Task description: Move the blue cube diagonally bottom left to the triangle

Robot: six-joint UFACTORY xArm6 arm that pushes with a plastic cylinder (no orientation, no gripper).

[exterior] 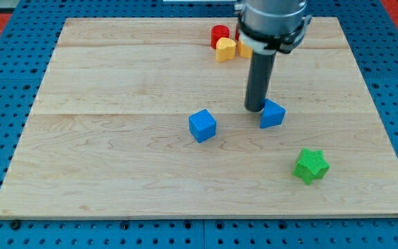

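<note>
Two blue blocks (202, 125) (273, 115), one green star (311, 165).

My tip (256, 108) touching the blue triangular block (273, 115), blue cube (202, 126) to its left on the wooden board (102, 159), green star-shaped block (311, 165) lower right

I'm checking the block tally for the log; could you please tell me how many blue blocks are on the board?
2. A blue cube sits near the board's centre; a blue triangle lies to its right, touching my tip. The arm may hide others near the view's top.
</note>
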